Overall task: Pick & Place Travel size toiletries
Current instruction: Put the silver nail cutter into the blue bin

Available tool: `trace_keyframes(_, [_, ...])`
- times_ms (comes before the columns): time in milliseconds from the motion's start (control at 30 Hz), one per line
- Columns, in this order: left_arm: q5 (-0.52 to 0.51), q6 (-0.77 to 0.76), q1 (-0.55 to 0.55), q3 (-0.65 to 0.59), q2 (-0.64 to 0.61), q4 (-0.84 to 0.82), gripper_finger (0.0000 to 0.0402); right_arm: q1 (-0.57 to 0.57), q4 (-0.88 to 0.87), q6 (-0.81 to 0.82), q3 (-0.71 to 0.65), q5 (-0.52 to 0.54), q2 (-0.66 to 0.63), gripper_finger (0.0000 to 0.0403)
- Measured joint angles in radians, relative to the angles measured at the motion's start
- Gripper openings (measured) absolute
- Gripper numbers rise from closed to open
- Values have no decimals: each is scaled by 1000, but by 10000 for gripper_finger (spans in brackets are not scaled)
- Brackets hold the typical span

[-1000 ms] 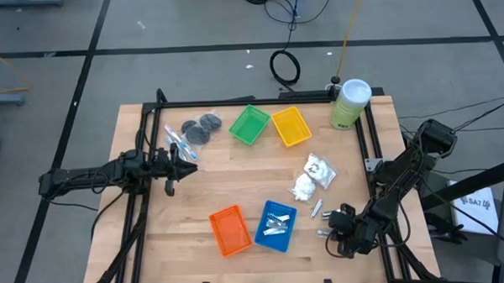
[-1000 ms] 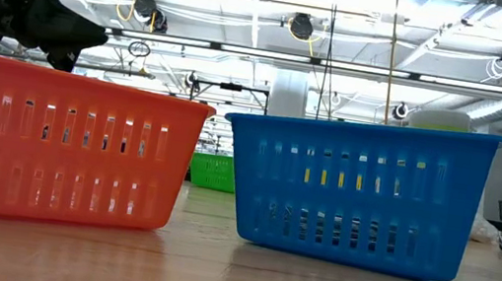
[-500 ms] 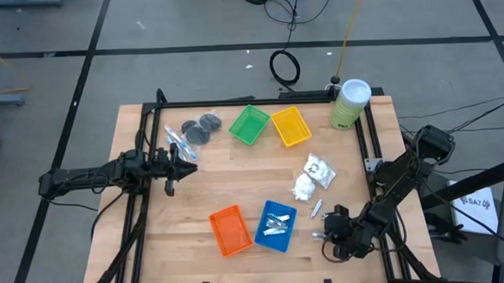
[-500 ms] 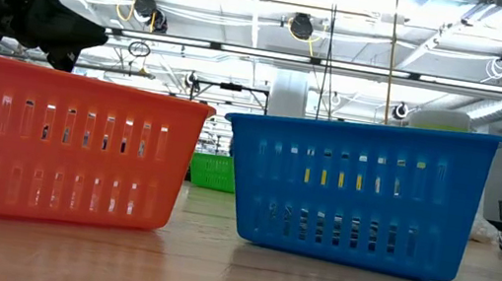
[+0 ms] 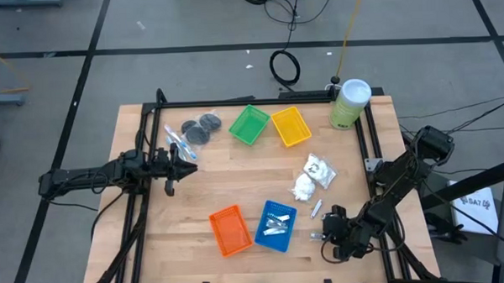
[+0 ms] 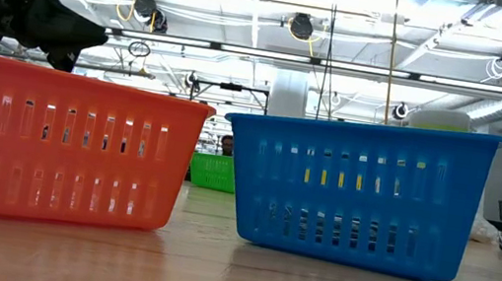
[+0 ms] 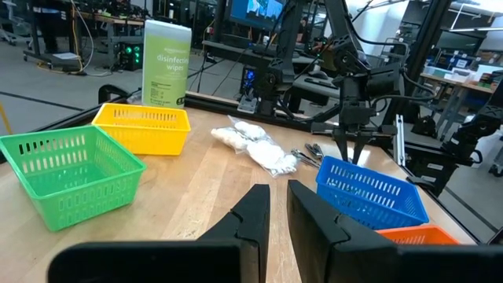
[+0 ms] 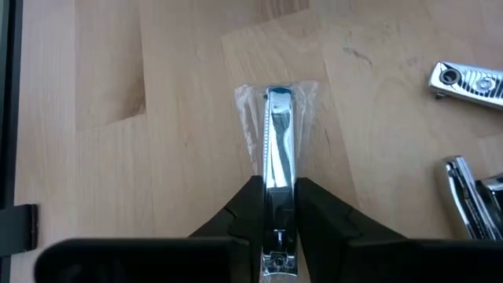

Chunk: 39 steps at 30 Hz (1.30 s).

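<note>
Wooden table (image 5: pixel 211 185) in a large workshop bay, cables on the floor beyond. Four small trays are set out: green tray (image 5: pixel 249 125) and yellow tray (image 5: pixel 290 126) at upper centre, orange tray (image 5: pixel 230 230) and blue tray (image 5: pixel 276 225) at lower centre. Only the blue tray shows contents, a few silver pieces; the other three appear empty. Still loose on the table: dark discs (image 5: pixel 201 127) and clear sticks (image 5: pixel 177 143) at upper left, white packets (image 5: pixel 313 178) right of centre, silver pieces (image 5: pixel 317 210) beside the blue tray. Right gripper (image 8: pixel 272 206), lower right in the high view, has its fingers closed against a wrapped silver clipper-like piece (image 8: pixel 276 145) lying on the table, not yet lifted. Left gripper (image 7: pixel 278 211) waits at left, fingers nearly together, holding nothing. Judgement: sorting is at an early stage, most items outstanding
</note>
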Motion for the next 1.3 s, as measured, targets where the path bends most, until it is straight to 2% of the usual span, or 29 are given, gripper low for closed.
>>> trace_keyframes(633, [0, 0, 0, 0, 0, 0, 44, 0, 60, -5, -4, -2, -31, 50])
trace_keyframes(833, [0, 0, 0, 0, 0, 0, 44, 0, 175, -43, -4, -57, -36, 50])
trace_keyframes(1067, [0, 0, 0, 0, 0, 0, 44, 0, 365, -198, -2, -54, -61, 50])
trace_keyframes(1300, [0, 0, 0, 0, 0, -1, 44, 0, 616, -479, -2, -52, -76, 50])
